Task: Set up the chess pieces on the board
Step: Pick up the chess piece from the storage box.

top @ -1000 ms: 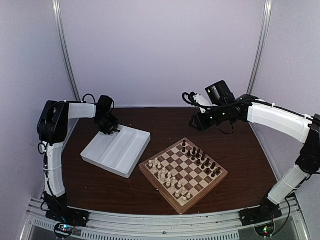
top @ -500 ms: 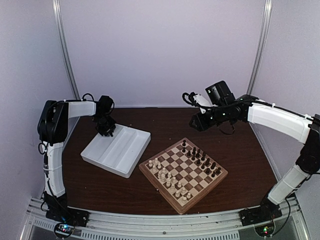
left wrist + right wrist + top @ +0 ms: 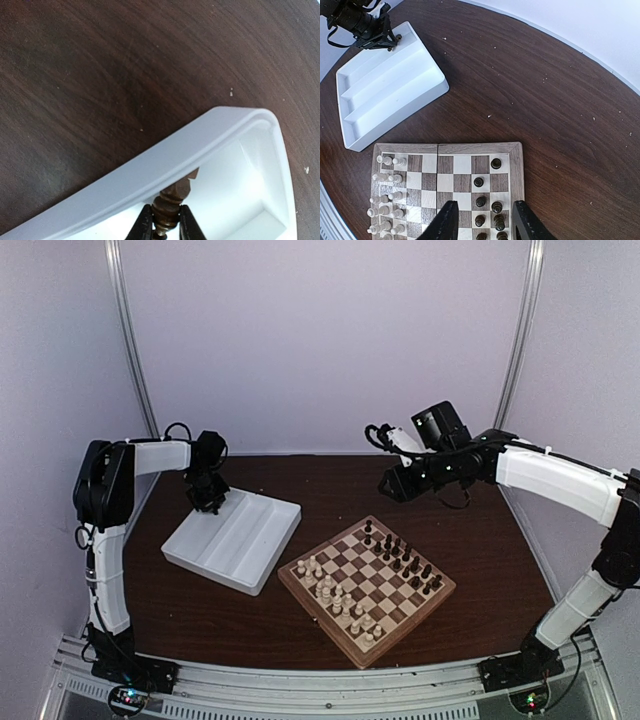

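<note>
Pale lilac walls closed in a dark brown wood-grain table (image 3: 480, 530). A white rectangular compartment tray (image 3: 240, 540) lay on its left part. A square wooden chessboard with a tan rim (image 3: 470, 148) lay toward the middle, turned corner-on to the arms.

The left claw (image 3: 165, 220) hung at the tray's far left corner. Its fingers were drawn nearly together on a small dark brown turned chess piece (image 3: 175, 192). In the wrist view the piece's long axis ran straight out from the jaws toward the tray's raised wall, which stood just beside it. Whether its base touched the tray floor could not be told.

The right claw (image 3: 485, 205) hovered above the board's far side with its jaws partly apart and nothing between them.

From the held piece the board lay to the right and nearer the arms, beyond the whole width of the tray. The other dark pieces (image 3: 400, 560) stood along the board's far right side and the cream-white pieces (image 3: 335, 595) along its near left. The dark ranks were therefore nearer the right arm, and the left arm's way to them probably led over the cream ranks.

The piece probably had to rise above the tray rim first. A strip of bare table lay between tray and board, with more beyond the board. Which dark square was free could not be made out.
</note>
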Controlling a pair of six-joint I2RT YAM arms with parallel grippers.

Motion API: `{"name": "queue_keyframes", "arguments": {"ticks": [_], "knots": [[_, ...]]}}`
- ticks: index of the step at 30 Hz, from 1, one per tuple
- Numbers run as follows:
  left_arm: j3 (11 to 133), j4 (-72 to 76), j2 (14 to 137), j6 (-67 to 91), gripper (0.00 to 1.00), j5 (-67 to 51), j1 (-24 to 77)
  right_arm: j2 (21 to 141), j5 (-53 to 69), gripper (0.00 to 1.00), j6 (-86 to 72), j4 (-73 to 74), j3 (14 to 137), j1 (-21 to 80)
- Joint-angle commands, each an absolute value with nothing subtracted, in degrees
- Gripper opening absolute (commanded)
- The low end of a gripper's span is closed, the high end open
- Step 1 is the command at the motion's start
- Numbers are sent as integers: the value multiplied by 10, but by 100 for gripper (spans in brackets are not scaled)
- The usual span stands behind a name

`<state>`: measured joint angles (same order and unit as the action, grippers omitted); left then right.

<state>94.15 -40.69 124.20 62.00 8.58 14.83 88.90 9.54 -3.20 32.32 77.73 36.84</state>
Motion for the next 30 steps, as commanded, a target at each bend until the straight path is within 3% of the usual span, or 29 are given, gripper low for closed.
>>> {"name": "queue_keyframes", "arguments": {"ticks": [1,6,15,23,30], "knots": [[963,-398,1218,535,15,75,145,862,104,40,-39,319,784,366],[939,-404,1173,473,14,39,145,862,123,40,-46,319,786,366],[778,-331,1026,336,14,-74,145,875,181,40,-80,298,778,376],[630,-179,945,268,17,-262,145,914,229,40,-126,270,789,408],[501,51,935,296,16,-403,146,974,252,40,-198,201,799,459]]}}
